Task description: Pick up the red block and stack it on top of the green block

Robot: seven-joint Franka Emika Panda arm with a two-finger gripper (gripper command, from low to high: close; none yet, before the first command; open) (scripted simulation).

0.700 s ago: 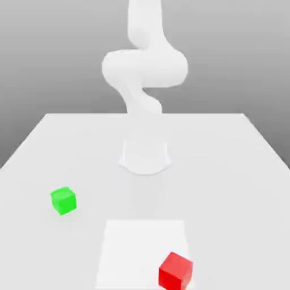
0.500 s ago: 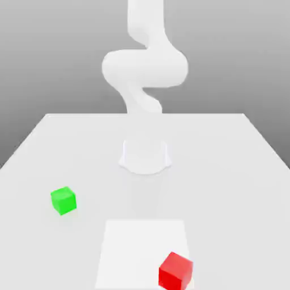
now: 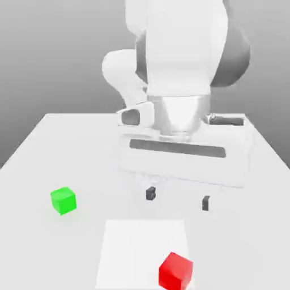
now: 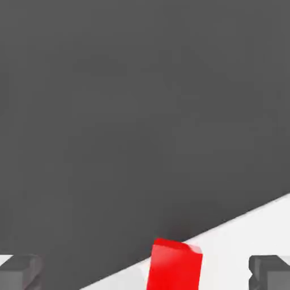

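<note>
Red block (image 3: 175,272) sitting nearest the exterior camera on a pale square (image 3: 133,249), untouched. Gripper (image 3: 178,198) hanging above the table (image 3: 34,164), fingers spread apart, holding nothing. Green block (image 3: 63,200) sitting farther back toward exterior view's left.

Red block (image 3: 175,272) sits flat on the table, near edge, toward the exterior view's right. Green block (image 3: 63,200) rests upright farther back on the left, well apart.
</note>
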